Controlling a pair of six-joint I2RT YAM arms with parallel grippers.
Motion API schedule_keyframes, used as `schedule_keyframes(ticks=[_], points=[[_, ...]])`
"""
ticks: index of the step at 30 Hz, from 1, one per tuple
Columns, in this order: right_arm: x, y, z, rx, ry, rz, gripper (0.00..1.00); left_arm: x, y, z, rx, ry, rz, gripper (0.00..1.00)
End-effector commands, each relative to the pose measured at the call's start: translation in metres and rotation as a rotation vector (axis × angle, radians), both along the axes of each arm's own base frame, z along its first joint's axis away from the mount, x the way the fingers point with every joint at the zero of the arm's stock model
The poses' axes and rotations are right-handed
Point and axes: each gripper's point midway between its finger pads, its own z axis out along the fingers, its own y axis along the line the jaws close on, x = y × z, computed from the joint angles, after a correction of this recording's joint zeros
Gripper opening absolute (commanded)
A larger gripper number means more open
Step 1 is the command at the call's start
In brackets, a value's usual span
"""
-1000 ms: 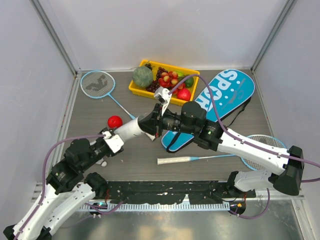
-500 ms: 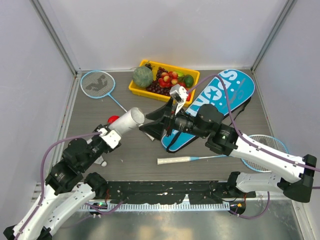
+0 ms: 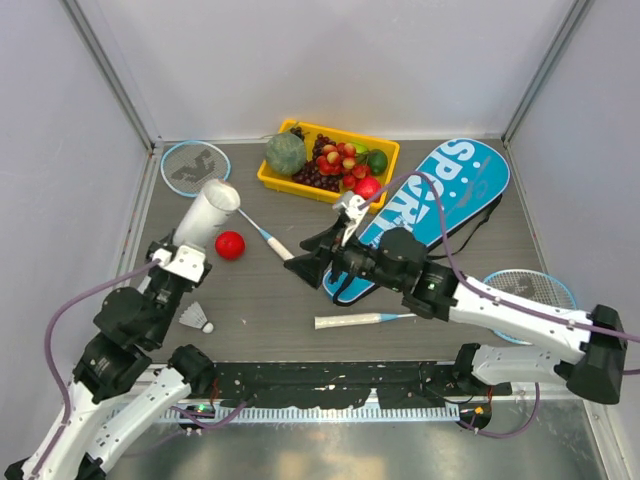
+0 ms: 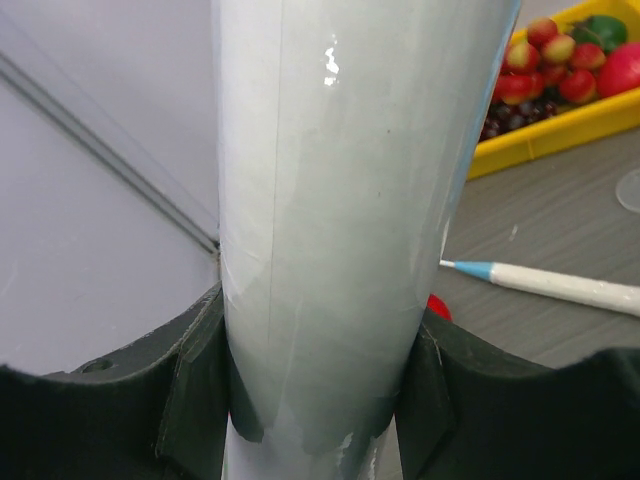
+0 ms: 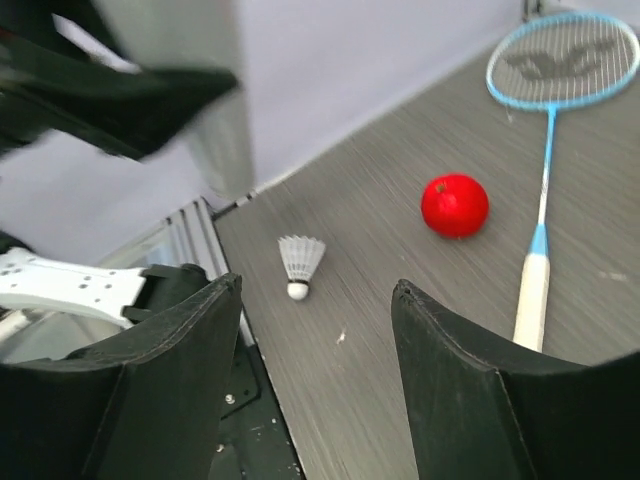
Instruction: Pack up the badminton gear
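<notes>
Badminton gear lies scattered: the blue bag (image 3: 440,195) at the right back, the first racket (image 3: 195,168) at the left back, the second racket (image 3: 352,321) near the front, partly under the right arm. The left gripper (image 3: 183,256) is clamped round the white tube (image 3: 207,212), held raised and tilted. The right gripper (image 5: 312,330) hangs spread and empty, facing a shuttlecock (image 5: 299,262) on the table. That looks next: pinch its feathers lightly and feed it cork-first into the tube. The red ball (image 5: 455,204) sits near it; the yellow tray (image 3: 285,188) is well apart.
</notes>
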Motion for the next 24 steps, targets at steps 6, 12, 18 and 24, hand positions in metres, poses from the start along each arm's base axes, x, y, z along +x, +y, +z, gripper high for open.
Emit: schedule_keyframes(ticks=[6,12,18,24], points=[[0.043,0.073,-0.065,-0.098,0.247,-0.064,0.67,-0.036,0.045,0.087,-0.243,-0.243,0.090,0.38],[0.043,0.145,-0.105,-0.171,0.306,0.138,0.73,-0.050,0.056,0.105,-0.294,-0.267,0.091,0.36],[0.054,0.182,-0.169,-0.285,0.393,0.145,0.79,-0.065,0.067,0.117,-0.353,-0.326,0.087,0.36],[0.041,0.220,-0.199,-0.319,0.360,0.264,0.86,-0.075,0.064,0.124,-0.407,-0.355,0.027,0.37]])
